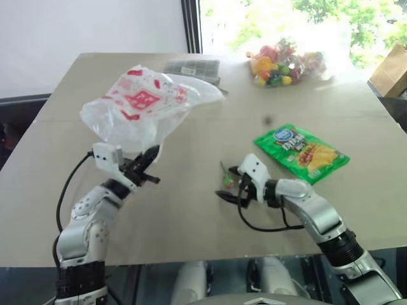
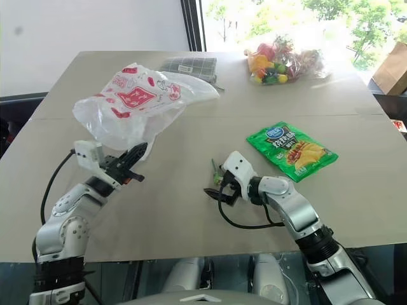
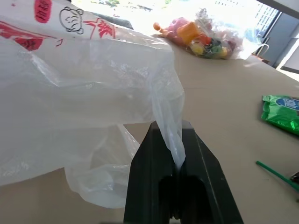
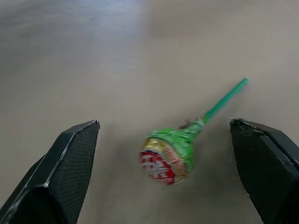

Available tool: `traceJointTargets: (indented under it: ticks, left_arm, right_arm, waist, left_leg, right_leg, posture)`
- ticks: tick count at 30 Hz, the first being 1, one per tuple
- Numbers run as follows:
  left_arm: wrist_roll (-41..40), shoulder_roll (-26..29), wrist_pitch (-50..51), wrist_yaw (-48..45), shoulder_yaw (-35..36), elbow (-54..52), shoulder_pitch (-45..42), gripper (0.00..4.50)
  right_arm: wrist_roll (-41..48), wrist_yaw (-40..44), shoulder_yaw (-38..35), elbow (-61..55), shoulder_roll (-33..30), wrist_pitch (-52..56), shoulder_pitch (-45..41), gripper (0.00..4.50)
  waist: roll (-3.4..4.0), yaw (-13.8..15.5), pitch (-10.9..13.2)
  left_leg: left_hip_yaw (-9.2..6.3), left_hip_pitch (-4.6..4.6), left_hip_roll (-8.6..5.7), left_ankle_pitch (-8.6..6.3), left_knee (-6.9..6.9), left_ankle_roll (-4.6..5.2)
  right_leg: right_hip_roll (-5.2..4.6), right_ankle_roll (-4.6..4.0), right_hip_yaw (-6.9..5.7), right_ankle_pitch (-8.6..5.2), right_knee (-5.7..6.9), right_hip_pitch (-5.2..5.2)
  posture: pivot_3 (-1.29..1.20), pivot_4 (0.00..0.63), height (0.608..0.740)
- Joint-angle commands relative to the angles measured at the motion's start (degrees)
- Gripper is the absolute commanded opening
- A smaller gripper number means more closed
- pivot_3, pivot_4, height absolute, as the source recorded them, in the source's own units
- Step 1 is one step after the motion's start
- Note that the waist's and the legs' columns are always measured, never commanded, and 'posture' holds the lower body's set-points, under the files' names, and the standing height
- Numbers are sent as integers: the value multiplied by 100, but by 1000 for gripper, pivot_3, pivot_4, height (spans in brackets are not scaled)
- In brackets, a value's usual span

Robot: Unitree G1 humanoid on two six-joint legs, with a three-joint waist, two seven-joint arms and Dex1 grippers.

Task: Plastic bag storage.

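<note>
The plastic bag (image 1: 143,105), crinkly translucent white with red printed marks, lies over the left part of the table, only its near edge lifted. A twisted strand of it (image 3: 170,126) runs down between the black fingers of my left gripper (image 1: 151,159), which is shut on it. My right gripper (image 1: 227,187) sits low over the middle of the table, open. Between its two fingertips (image 4: 79,140) lies a small green-wrapped lollipop (image 4: 168,151) on the tabletop, untouched.
A green snack packet (image 1: 302,152) lies flat to the right of my right gripper. A clear bag of colourful candies (image 1: 286,63) sits at the far right, and a dark checked flat item (image 1: 191,67) behind the bag. The beige table (image 1: 191,222) reaches its front edge near me.
</note>
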Motion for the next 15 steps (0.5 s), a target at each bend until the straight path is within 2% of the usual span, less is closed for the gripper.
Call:
traceJointTargets:
  ticks: [1,2,6,7,9,11,12,15]
  left_arm:
    - [-396,-97,128,196,201,-714,134,49]
    - [-447,-128,155,238,206,-821,175,49]
    - [-580,-235,216,395,180,-1047,286,0]
    - [-618,-273,235,444,157,-1111,303,0]
    - [-724,-362,284,543,136,-1211,303,0]
    - [-865,-460,376,603,50,-1353,307,0]
    - [-889,-480,417,575,-62,-1455,346,0]
    - [-1115,-491,631,407,-393,-1827,542,0]
  right_arm:
    - [-209,-38,-105,123,-43,-196,-38,4500]
    - [-237,-45,-122,137,-36,-240,-22,4500]
    - [-236,-80,-205,149,41,-291,26,3555]
    - [-248,-71,-219,154,24,-312,41,2876]
    - [-254,-32,-242,154,-9,-297,64,2042]
    - [-289,19,-239,172,-39,-324,67,980]
    - [-316,42,-226,188,-46,-368,51,719]
    - [-300,-12,-309,293,136,-410,-192,711]
  waist:
    - [-1,1,-1]
    - [0,2,0]
    - [1,-21,0]
    - [1,-23,0]
    - [1,-23,0]
    - [0,-21,0]
    - [0,-20,0]
    - [1,-28,0]
  left_leg:
    - [-1,-1,-1,0,2,0]
    - [-1,1,-1,0,2,0]
    - [0,5,3,0,1,-1]
    - [0,6,4,1,1,-1]
    - [2,6,5,1,1,-2]
    - [4,5,4,1,1,-2]
    - [4,6,4,1,1,-2]
    - [5,5,3,1,1,-2]
  right_leg:
    - [-2,0,-1,0,0,0]
    - [-3,0,0,0,1,1]
    - [3,0,2,0,7,1]
    - [6,0,3,0,7,1]
    - [7,0,5,0,7,0]
    - [6,0,7,0,6,0]
    - [6,0,8,0,6,0]
    - [6,0,9,0,6,0]
  posture:
    - [0,150,740]
    - [0,150,740]
    - [0,150,740]
    - [0,150,740]
    - [0,150,740]
    - [0,150,740]
    - [0,150,740]
    - [0,150,740]
